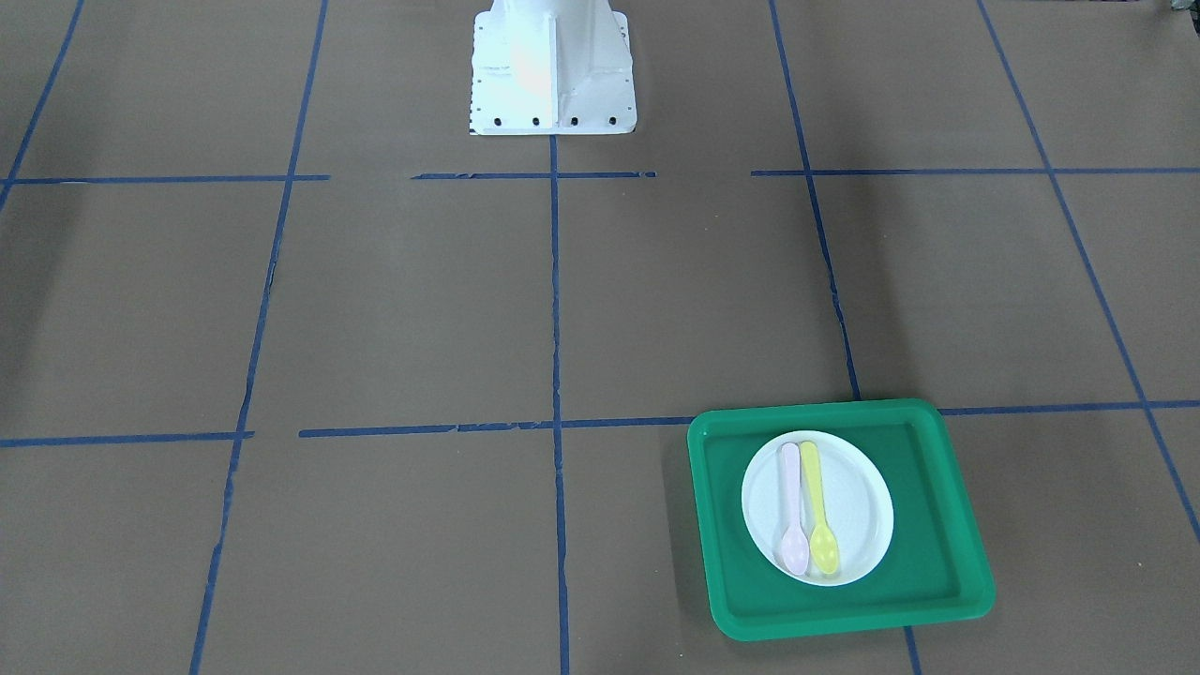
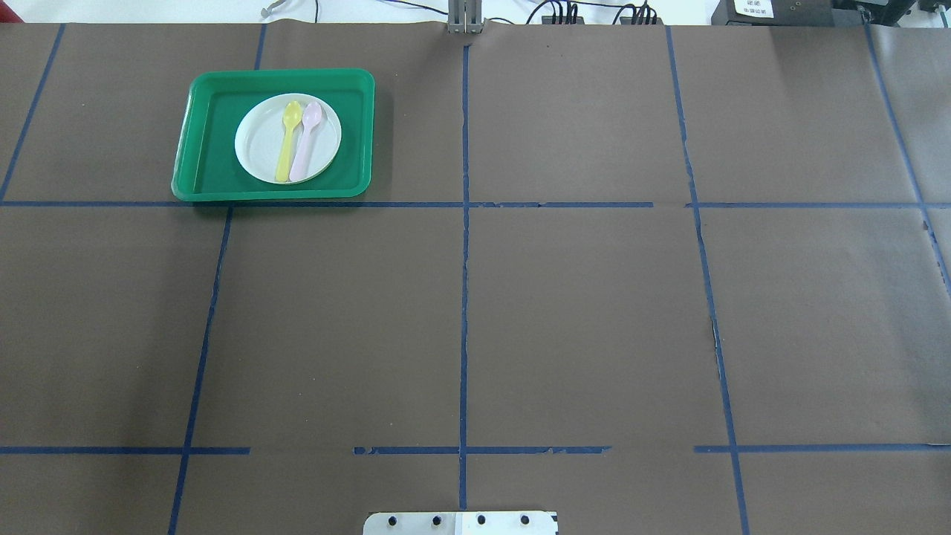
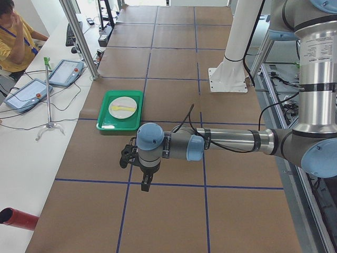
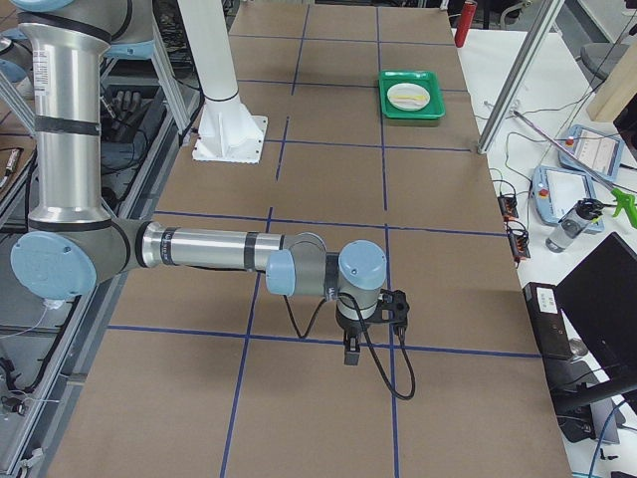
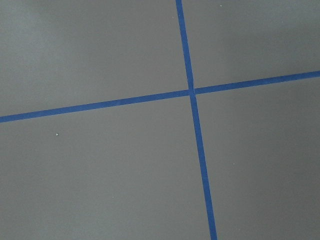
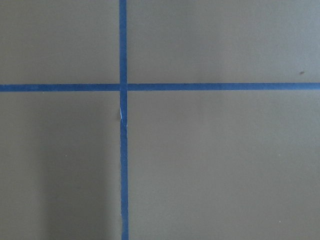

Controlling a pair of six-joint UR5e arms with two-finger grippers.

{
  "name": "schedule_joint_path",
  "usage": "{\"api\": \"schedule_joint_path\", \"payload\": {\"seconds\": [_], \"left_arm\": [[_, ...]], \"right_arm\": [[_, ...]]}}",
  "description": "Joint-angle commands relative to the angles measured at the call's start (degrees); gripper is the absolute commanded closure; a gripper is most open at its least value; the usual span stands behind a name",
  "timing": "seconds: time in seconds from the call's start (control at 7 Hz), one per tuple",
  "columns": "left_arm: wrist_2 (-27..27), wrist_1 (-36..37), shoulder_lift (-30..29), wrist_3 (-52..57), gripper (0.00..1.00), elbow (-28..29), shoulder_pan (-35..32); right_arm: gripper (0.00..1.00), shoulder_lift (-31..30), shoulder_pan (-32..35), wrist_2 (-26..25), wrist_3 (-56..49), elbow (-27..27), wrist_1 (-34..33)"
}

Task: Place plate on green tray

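The white plate (image 1: 858,506) lies inside the green tray (image 1: 844,621), near its middle. Both also show in the overhead view, the plate (image 2: 260,145) in the tray (image 2: 204,160) at the far left of the table. The left gripper (image 3: 145,184) shows only in the exterior left view, hanging over bare table well short of the tray (image 3: 104,124). The right gripper (image 4: 350,354) shows only in the exterior right view, far from the tray (image 4: 410,115). I cannot tell whether either gripper is open or shut. Both wrist views show only brown table with blue tape lines.
A yellow spoon (image 1: 818,520) and a pink spoon (image 1: 794,516) lie side by side on the plate. The robot's white base (image 1: 553,70) stands at the table's middle edge. An operator (image 3: 13,37) sits beyond the table with tablets (image 3: 66,73) beside him.
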Motion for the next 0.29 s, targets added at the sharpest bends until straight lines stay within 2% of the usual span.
{"api": "schedule_joint_path", "payload": {"seconds": [0.0, 0.14], "left_arm": [[0.0, 0.0, -0.05, 0.0, 0.0, -0.03, 0.01], [0.09, 0.0, -0.05, 0.17, 0.0, 0.06, 0.01]], "right_arm": [[0.0, 0.0, 0.0, 0.08, 0.0, 0.0, 0.0], [0.0, 0.0, 0.0, -0.01, 0.0, 0.0, 0.0]]}}
